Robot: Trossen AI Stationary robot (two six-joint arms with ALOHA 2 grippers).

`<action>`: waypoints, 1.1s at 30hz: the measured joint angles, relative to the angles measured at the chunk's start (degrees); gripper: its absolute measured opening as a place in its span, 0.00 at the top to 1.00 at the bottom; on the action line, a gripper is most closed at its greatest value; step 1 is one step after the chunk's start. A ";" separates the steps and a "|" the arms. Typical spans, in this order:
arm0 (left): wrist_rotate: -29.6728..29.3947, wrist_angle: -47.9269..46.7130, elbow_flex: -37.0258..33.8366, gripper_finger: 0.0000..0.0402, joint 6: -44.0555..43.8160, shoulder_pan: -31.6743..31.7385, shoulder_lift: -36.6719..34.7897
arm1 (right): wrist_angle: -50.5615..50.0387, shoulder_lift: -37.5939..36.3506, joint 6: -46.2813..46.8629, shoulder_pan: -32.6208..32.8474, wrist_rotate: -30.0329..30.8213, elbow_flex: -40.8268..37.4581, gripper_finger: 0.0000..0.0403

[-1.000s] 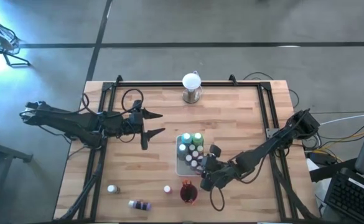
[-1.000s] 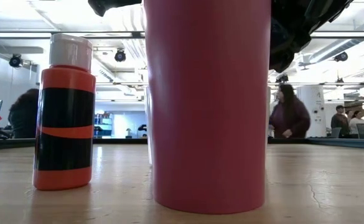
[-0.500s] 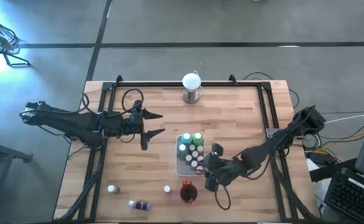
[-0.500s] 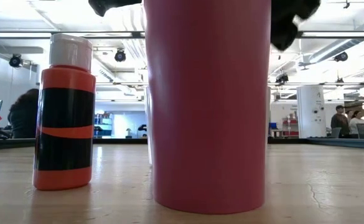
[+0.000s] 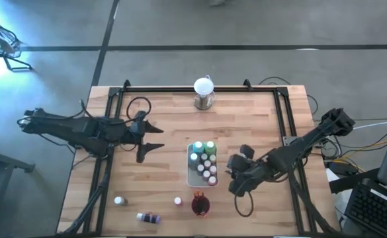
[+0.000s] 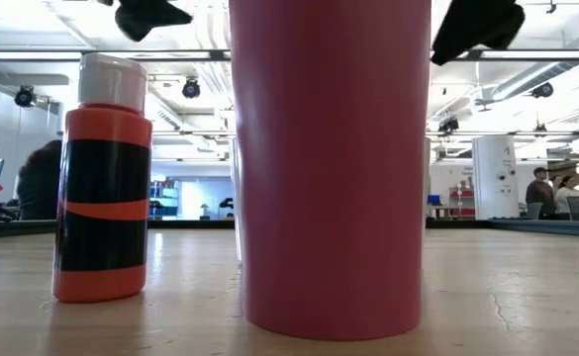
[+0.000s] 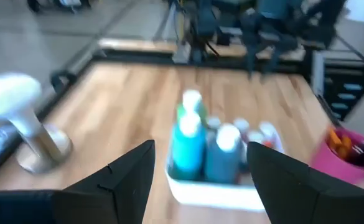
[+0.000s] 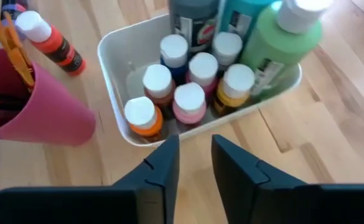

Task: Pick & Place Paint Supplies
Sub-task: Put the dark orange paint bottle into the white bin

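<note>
At 4 o'clock on the table (image 5: 259, 112), just beside the white tray (image 8: 116, 121): the right claw (image 8: 194, 143), fingers a little apart and gripping nothing. At 9 o'clock, well apart from everything: the left claw (image 7: 200, 146), fingers spread wide, likewise empty, aimed toward the tray. Most of the paint bottles (image 8: 190, 99) packed upright in that tray near the table's centre, caps almost touching; tall teal bottle (image 7: 188, 146) and green bottle (image 8: 280, 46) at the tray's 12 o'clock end. Three more still loose on the table around 7 o'clock: an orange bottle (image 6: 101, 178) standing just beside the dark red cup (image 6: 329, 168), a small bottle (image 5: 119, 200) farther out, a purple bottle (image 5: 149, 217) lying on its side. Likely trouble from here: with the right claw that near the tray, a low sideways sweep risks shoving the tray or toppling the tall bottles; reaching for the orange bottle risks clipping the cup and tipping it; pinching the lying purple one risks rolling it toward the 6 o'clock edge. Worth watching too: both arms converging on the same patch and fouling each other.
</note>
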 joint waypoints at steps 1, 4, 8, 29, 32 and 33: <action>1.30 -1.72 0.00 0.35 -1.09 0.00 -0.74 | -0.33 -0.34 0.47 0.00 0.02 -0.30 0.80; 5.44 -6.06 0.00 0.35 -4.59 -0.02 -2.59 | -0.70 -1.15 0.71 -0.04 0.02 -1.03 0.84; 8.37 -9.41 0.00 0.35 -9.36 -0.34 -3.80 | -1.47 -1.64 0.77 -0.06 0.07 -1.12 0.89; 3.90 -0.64 -4.08 0.35 -14.29 -22.09 16.25 | -6.65 -1.71 2.48 -0.74 0.68 -1.19 0.86; 3.77 2.28 -5.58 0.35 -11.60 -24.51 18.78 | -6.72 -1.71 2.43 -0.74 0.68 -1.19 0.85; 3.73 3.66 -5.99 0.35 -11.14 -24.96 19.47 | -6.78 -1.71 2.43 -0.74 0.68 -1.19 0.84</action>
